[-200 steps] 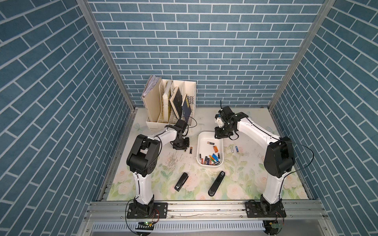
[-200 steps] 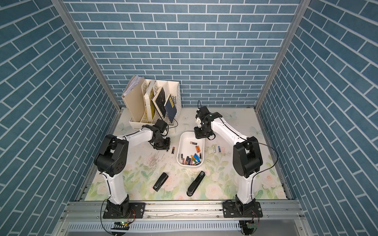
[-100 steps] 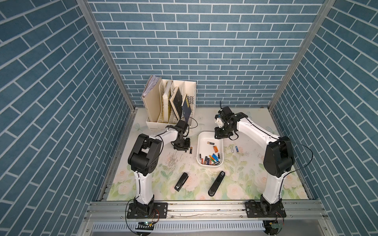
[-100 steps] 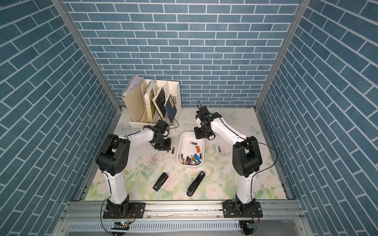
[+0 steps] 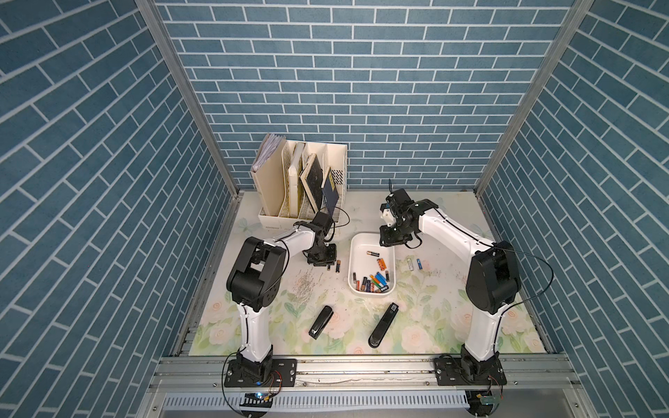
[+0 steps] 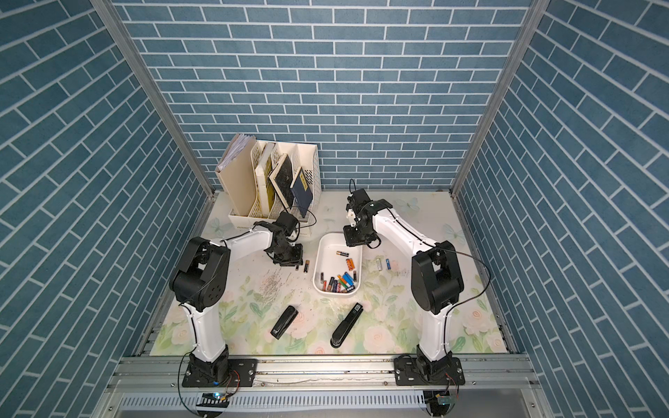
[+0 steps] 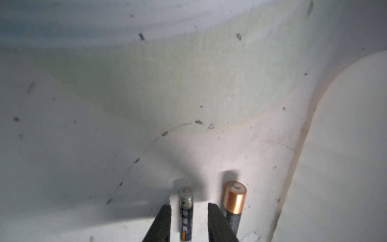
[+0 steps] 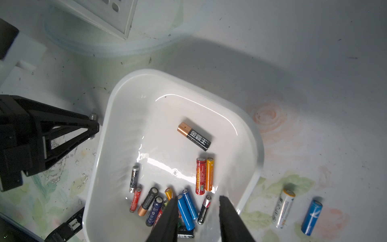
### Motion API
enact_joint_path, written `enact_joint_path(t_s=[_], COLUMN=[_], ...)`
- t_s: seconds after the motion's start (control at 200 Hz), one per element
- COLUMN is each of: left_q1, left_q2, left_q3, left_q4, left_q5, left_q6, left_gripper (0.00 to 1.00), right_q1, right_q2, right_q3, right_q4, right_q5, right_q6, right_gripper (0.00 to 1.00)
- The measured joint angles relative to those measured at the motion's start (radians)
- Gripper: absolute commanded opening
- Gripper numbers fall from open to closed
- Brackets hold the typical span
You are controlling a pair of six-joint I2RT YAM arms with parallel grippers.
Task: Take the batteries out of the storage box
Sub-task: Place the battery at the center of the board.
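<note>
The white storage box point(image 5: 350, 267) point(image 6: 315, 267) point(image 8: 117, 100) lies mid-table with several batteries point(image 5: 374, 282) point(image 6: 340, 282) point(image 8: 186, 207) heaped at its near end. A black-and-gold one point(image 8: 193, 136) lies apart from the heap. My left gripper point(image 5: 322, 260) point(image 7: 189, 205) is down on the mat left of the box, open. A slim grey battery point(image 7: 186, 209) lies between its fingers with a gap on each side, and a gold-tipped battery point(image 7: 234, 201) point(image 5: 338, 266) lies beside it. My right gripper point(image 5: 392, 240) point(image 8: 198, 198) hovers open and empty over the box's far end. A white battery point(image 8: 283, 207) and a blue battery point(image 8: 311, 216) lie right of the box.
Two black staplers point(image 5: 320, 322) point(image 5: 383, 324) lie near the front of the floral mat. A cream file organizer point(image 5: 300, 184) with books stands at the back left, close behind my left arm. Loose staples point(image 5: 306, 286) are scattered left of the box.
My left gripper's jaws have parted off the slim battery, which now lies on the mat. Neither arm has moved noticeably.
</note>
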Motion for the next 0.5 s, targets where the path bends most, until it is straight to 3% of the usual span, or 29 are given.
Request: enact_joint_path(t_s=[0.5], left_q1=[-0.003], left_q2=[-0.057], left_q3=[0.035], left_q4=[-0.006], left_q5=[0.006], left_q6=[-0.019], left_gripper=[0.40], right_q1=[0.078], right_q2=[0.030], right_q3=[-0.063], right_q4=[0.017], right_q5=[0.035], right_q6=[0.026], right_gripper=[0.33])
